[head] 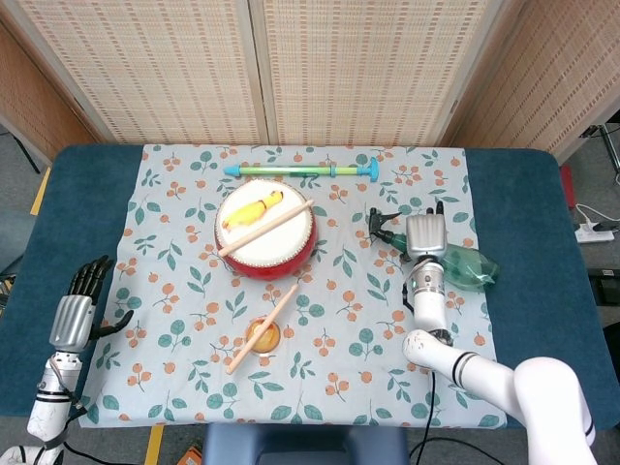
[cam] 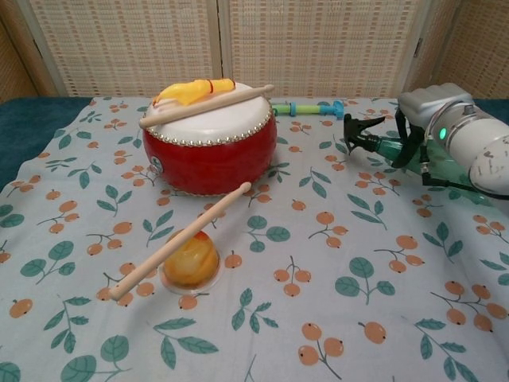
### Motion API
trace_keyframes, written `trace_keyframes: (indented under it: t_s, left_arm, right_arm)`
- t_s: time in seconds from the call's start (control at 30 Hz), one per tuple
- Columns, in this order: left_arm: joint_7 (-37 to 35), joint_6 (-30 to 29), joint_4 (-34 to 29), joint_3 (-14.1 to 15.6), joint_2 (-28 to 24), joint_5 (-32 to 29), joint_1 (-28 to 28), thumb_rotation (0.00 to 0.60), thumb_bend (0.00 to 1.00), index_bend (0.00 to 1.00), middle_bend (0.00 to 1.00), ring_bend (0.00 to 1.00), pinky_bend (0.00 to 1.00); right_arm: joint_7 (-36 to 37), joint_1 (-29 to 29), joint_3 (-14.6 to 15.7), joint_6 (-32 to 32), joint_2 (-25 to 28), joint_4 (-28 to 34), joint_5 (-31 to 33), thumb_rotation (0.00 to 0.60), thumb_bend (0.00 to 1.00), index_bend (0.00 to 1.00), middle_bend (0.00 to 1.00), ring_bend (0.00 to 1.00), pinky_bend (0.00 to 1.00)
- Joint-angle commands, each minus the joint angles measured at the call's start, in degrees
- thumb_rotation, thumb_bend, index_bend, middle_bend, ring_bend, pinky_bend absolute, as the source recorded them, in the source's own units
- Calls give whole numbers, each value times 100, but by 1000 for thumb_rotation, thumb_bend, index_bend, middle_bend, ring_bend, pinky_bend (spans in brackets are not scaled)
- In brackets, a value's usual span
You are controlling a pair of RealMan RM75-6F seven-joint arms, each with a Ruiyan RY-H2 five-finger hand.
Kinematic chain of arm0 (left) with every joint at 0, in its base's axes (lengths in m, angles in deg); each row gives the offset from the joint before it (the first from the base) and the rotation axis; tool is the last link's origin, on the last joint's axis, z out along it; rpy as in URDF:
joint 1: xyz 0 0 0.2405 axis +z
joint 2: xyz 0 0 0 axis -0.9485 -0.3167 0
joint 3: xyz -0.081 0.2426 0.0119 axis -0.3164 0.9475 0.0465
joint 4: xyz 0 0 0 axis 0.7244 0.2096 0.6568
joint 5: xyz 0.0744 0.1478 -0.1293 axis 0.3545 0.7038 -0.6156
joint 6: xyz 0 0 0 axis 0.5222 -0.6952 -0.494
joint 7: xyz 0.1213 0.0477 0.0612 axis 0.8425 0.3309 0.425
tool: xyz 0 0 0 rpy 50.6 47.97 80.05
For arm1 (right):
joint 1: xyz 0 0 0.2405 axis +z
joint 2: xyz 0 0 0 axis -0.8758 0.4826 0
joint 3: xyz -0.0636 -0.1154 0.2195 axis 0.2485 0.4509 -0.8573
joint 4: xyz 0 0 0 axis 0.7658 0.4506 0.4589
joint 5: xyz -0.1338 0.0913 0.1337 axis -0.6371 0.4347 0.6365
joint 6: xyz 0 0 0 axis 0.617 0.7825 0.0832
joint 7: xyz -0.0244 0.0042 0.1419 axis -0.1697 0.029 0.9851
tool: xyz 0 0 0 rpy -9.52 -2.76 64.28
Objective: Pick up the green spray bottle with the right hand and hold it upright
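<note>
The green spray bottle has a clear green body and a black trigger head pointing left. It is tilted, trigger end higher, lifted a little off the cloth. My right hand grips it around the neck from above, fingers wrapped over it. The bottle's rear end sticks out to the right of the hand in the head view. My left hand hangs open off the cloth's left edge, holding nothing; the chest view does not show it.
A red drum carries a yellow toy and a drumstick on top. A second drumstick leans on an orange dome. A green-blue rod lies at the cloth's far edge.
</note>
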Motion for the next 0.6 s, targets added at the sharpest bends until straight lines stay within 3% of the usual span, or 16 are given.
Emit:
trace_keyframes:
  t_s: [0.03, 0.33, 0.6]
  left_arm:
    - [11, -8, 3, 11, 8, 12, -1, 600, 224, 0, 0, 0, 28]
    - [83, -26, -4, 60, 37, 58, 4, 600, 224, 0, 0, 0, 28]
    - [201, -26, -2, 85, 69, 80, -2, 600, 224, 0, 0, 0, 28]
  right_arm:
    - [192, -220, -65, -441, 584, 1046, -338, 600, 54, 644, 520, 253, 114]
    - [1159, -746, -65, -1035, 1417, 2605, -1241, 600, 69, 669, 537, 267, 124]
    - [2228, -1191, -71, -1282, 1744, 3136, -1823, 600, 85, 670, 538, 269, 129]
